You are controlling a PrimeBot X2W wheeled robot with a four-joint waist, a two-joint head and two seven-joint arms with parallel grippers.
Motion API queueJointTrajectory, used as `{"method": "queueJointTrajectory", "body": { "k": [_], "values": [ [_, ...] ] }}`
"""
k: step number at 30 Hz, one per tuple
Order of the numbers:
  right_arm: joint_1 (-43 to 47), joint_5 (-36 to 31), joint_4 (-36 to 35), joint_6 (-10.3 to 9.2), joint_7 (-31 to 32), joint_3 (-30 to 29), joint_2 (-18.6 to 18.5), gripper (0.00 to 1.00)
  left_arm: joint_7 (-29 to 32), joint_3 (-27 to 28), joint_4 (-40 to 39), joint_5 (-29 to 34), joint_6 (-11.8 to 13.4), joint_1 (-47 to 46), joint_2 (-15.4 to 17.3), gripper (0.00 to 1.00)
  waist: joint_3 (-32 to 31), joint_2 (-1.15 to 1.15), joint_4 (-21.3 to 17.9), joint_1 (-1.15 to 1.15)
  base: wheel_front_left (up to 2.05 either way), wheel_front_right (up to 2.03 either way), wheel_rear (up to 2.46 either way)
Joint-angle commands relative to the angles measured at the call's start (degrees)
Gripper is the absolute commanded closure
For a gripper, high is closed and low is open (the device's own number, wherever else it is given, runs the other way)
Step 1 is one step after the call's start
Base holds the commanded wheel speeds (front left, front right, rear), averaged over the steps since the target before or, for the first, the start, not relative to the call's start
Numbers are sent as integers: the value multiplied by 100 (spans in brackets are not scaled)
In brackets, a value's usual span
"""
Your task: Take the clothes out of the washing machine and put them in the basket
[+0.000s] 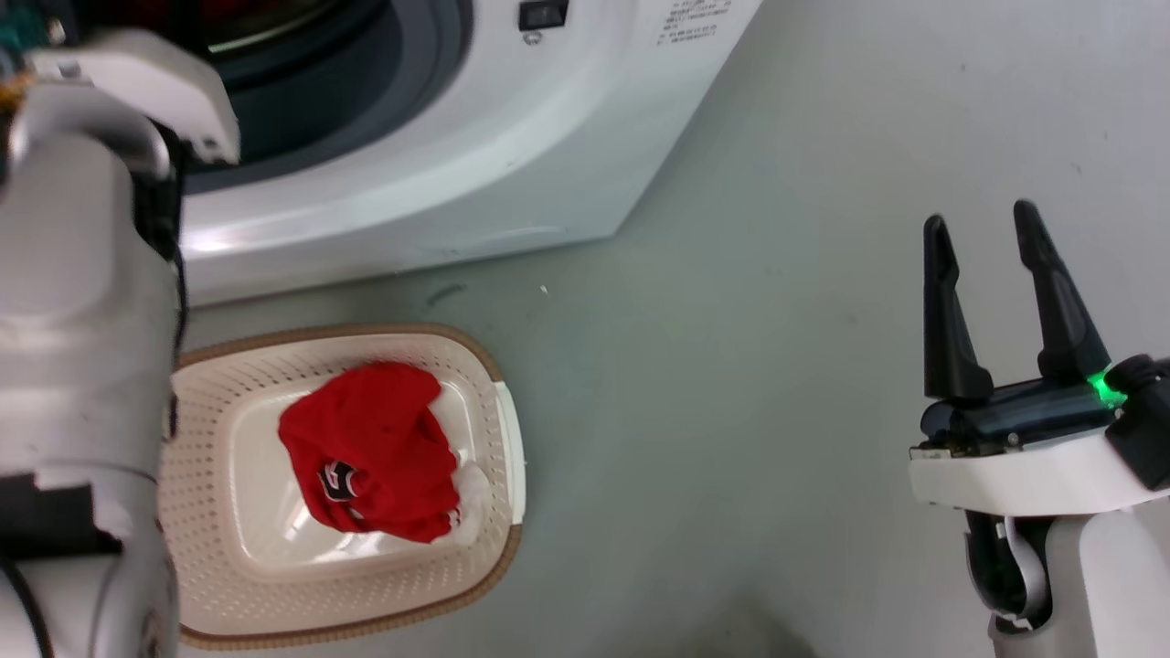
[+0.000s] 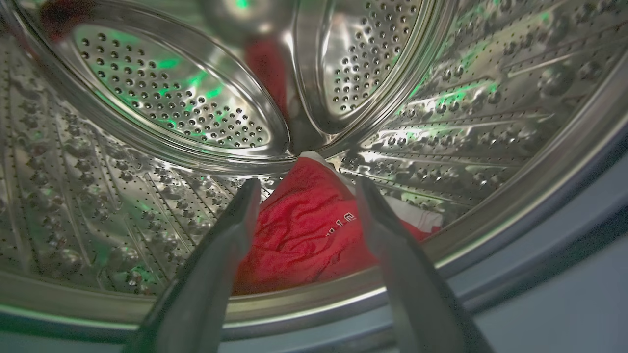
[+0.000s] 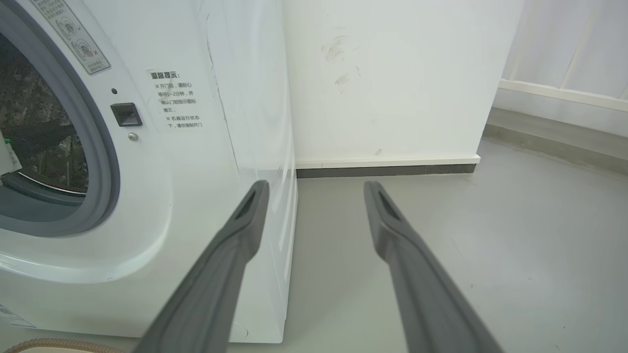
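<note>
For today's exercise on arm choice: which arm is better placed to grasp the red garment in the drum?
Left: the left gripper, open, points into the drum at the red garment. The right gripper, open, is over the floor beside the washing machine.

basket (image 1: 366,594): left side behind pale forearm (image 1: 82,366) | washing machine (image 1: 457,164): cut by top edge | drum garment (image 2: 304,230) lettering: in view between the fingers

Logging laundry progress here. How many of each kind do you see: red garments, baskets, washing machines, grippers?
Basket: 1
Washing machine: 1
Red garments: 2, the basket garment and the drum garment
Grippers: 2, the left gripper and the right gripper, both open
Total: 6
</note>
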Motion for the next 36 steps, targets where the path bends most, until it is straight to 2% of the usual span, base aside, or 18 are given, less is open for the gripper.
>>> {"method": "queueJointTrajectory", "body": {
  "k": [1,9,21,28,36],
  "values": [
    [-151,76,-59,-5,-13,0,16,0,86,-68,181,71,-47,-328,94,0,584,0,-287,-2,0,0,0],
    [-488,267,-179,-5,-13,-72,15,0,763,-319,1088,156,-219,-1929,350,0,1273,0,-381,-2,0,0,0],
    [-586,505,-303,-6,-13,31,13,0,2956,-536,2035,-9,-353,-3761,606,0,1772,0,-588,-2,0,0,0],
    [-619,650,-425,-6,-13,44,13,0,4082,-761,2204,122,-298,-4272,738,0,2009,0,-765,-2,0,0,0],
    [-632,750,-514,-5,-13,50,13,0,4478,-954,2251,220,-133,-4443,784,0,2240,0,-815,-2,0,0,0]
  ]
}}
